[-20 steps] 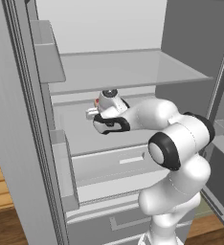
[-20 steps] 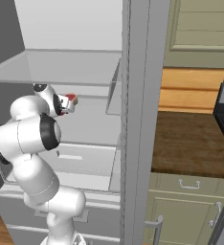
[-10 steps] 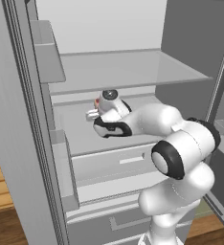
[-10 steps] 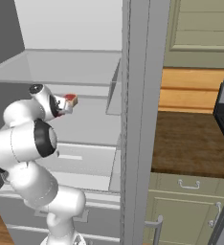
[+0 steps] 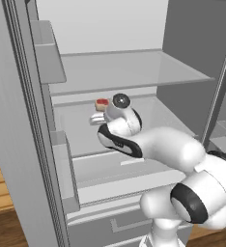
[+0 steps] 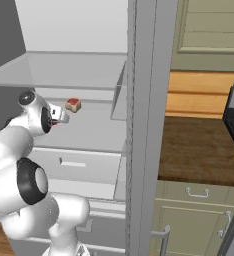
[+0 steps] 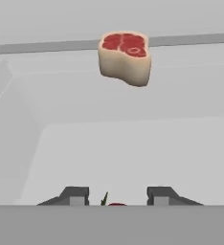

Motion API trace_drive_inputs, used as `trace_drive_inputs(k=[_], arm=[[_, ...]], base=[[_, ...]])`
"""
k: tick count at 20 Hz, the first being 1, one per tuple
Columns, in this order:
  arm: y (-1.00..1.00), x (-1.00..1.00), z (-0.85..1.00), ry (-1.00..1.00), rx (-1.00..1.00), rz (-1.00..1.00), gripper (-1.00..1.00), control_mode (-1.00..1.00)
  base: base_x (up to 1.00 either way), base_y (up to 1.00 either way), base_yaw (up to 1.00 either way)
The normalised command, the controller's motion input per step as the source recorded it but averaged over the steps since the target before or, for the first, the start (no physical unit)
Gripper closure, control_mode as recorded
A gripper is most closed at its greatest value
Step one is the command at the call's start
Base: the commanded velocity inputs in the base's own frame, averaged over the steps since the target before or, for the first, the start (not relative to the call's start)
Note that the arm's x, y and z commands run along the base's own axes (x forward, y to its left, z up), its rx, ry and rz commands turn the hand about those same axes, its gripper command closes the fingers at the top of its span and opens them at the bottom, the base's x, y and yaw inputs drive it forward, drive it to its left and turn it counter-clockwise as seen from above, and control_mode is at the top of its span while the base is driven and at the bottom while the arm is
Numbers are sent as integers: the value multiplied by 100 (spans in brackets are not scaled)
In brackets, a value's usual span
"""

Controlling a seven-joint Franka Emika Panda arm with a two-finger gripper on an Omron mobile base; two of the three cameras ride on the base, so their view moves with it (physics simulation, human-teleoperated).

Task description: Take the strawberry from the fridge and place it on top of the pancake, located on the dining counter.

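The arm reaches into the open fridge [image 5: 134,72] with its gripper [image 7: 117,195] low over the middle shelf [image 7: 133,153], so the task sits at its first step, the pick. In the hand view the strawberry [image 7: 116,204] shows as a sliver of dark red with a green leaf tip right between the two fingers [image 7: 75,195], which stand narrow on either side of it; whether they already pinch it I cannot tell, though it looks like a grip forming. Farther back on the same shelf stands the pale block with a red top [image 7: 125,57], well apart from the berry and no part of the job. Lifting the berry out, carrying it to the dining bench and setting it on the pancake are all left to do. Compared with a second ago, the wrist has drawn back a little toward the fridge opening and dipped, and the fingers have drawn in from a wide spread to this narrow stance around the berry.
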Motion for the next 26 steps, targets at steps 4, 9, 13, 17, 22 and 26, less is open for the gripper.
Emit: trace_drive_inputs(k=[4, 9, 13, 17, 22, 26], arm=[[-13, -87, 37, 0, 8, 0, 100, -100], [-20, -89, 36, 0, 6, 0, 100, -100], [-21, -74, 53, 2, 4, 0, 100, -100], [-20, -68, 52, 5, 3, 0, 100, -100], [-20, -54, 51, 13, 1, 0, 100, -100], [-15, -39, 48, 20, 0, 0, 100, -100]], base=[[0, 0, 0], [0, 0, 0], [0, 0, 0], [0, 0, 0], [0, 0, 0], [0, 0, 0]])
